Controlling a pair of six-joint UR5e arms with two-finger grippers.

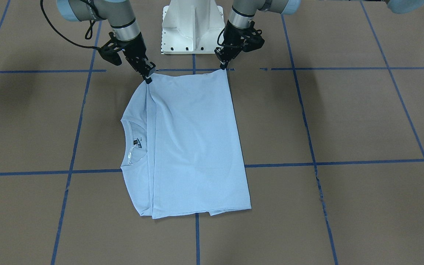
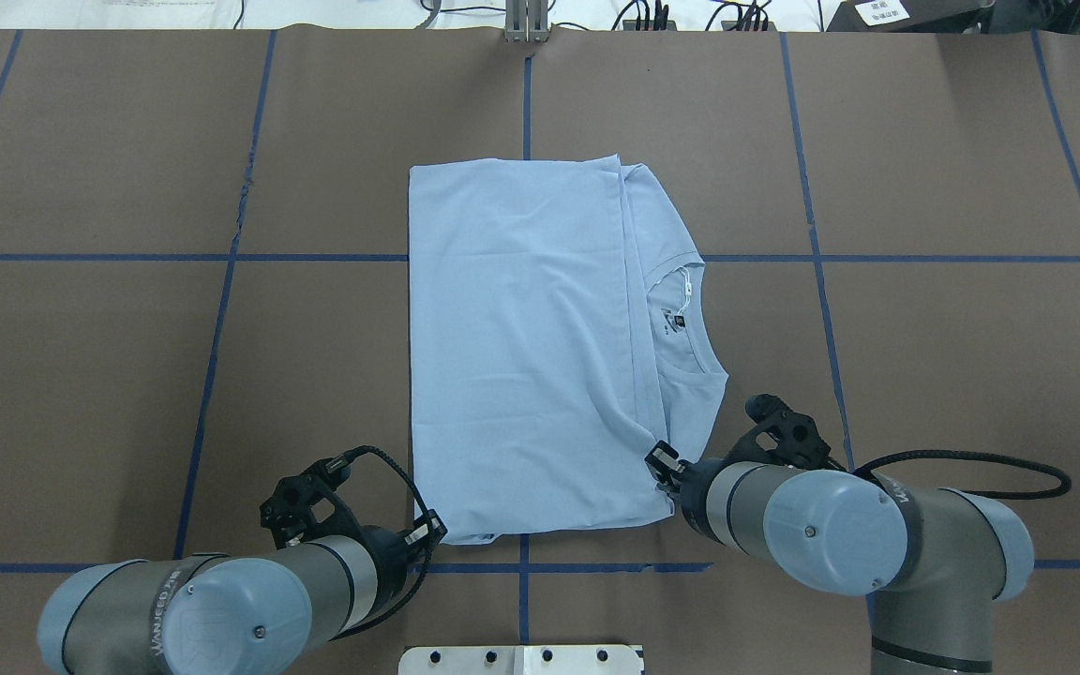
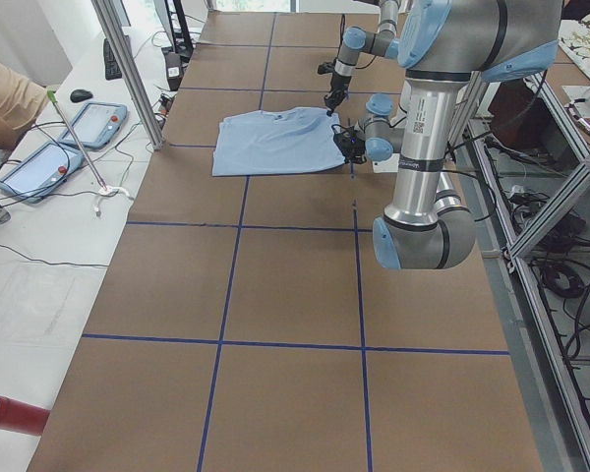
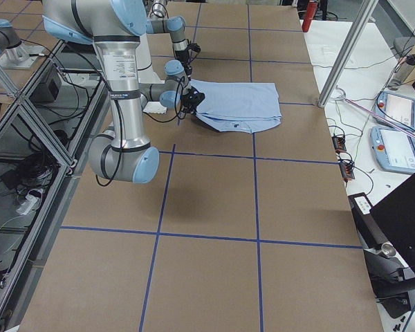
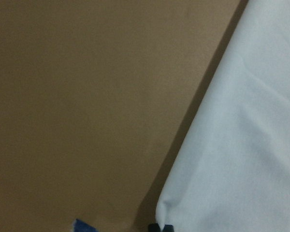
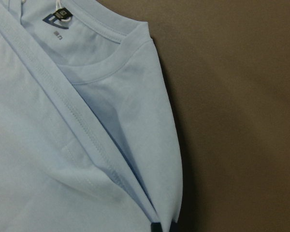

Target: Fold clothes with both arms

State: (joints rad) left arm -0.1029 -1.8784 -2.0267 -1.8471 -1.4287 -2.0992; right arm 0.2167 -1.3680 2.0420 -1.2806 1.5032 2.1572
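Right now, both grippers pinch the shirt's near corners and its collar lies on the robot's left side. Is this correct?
No: in the overhead view the collar lies on the robot's right side. The left gripper and right gripper do pinch the near corners of the shirt.

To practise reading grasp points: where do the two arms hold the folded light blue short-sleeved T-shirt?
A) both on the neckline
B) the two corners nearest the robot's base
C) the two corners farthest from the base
B: the left gripper and right gripper have their jaws shut on the light blue short-sleeved T-shirt at its two corners nearest the white metal pedestal base.
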